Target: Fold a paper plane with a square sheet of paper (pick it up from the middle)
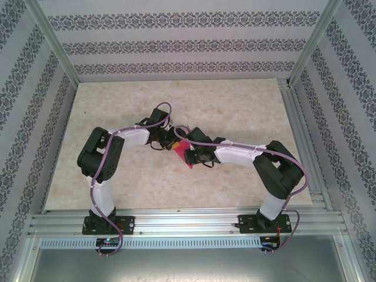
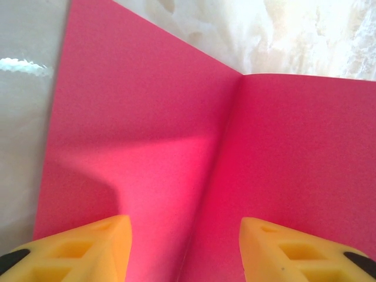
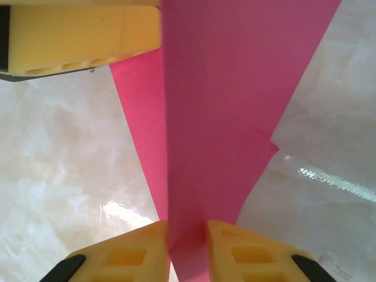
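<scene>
No legible text, labels, brands, numbers or signs.
</scene>
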Available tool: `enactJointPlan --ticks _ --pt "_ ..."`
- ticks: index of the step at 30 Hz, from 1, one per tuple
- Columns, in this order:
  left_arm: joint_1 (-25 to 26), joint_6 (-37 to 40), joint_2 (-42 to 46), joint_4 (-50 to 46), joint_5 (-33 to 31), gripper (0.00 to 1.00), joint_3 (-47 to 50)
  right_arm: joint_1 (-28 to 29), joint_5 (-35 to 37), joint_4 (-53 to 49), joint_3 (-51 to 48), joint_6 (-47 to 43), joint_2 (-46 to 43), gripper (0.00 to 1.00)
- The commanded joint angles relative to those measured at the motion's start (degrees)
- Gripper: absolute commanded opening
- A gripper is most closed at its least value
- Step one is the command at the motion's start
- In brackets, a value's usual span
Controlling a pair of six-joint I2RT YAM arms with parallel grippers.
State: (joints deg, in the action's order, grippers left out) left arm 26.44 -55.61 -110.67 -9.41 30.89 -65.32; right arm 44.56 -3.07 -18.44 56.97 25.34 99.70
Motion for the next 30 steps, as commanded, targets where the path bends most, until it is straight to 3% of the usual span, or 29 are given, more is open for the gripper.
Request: enactJointPlan --ticks 1,6,17,22,30 --pt "0.77 0.05 2.32 0.97 -1.31 0.52 0.90 -0.52 -1.57 0.55 1.28 0.04 -0.70 0.18" --pt "0.76 0.31 3.21 0.51 -2.09 0.52 1.25 -1.13 -3.77 0.66 1.65 0.06 0.21 0.09" --pt "-1.65 -0.20 7.05 1.95 -3.63 0.53 6.75 -2.24 -8.41 1.25 3.40 0.20 3.96 0.11" --pt "-1.70 -1.32 7.20 3.54 -4.33 0.36 8.95 -1.38 -6.51 -1.48 5.66 -0.91 4.97 0.14" --pt "-1.78 -0.37 6.90 1.65 -6.90 0.25 9.39 -1.57 -9.58 1.74 4.63 2.08 6.12 0.13"
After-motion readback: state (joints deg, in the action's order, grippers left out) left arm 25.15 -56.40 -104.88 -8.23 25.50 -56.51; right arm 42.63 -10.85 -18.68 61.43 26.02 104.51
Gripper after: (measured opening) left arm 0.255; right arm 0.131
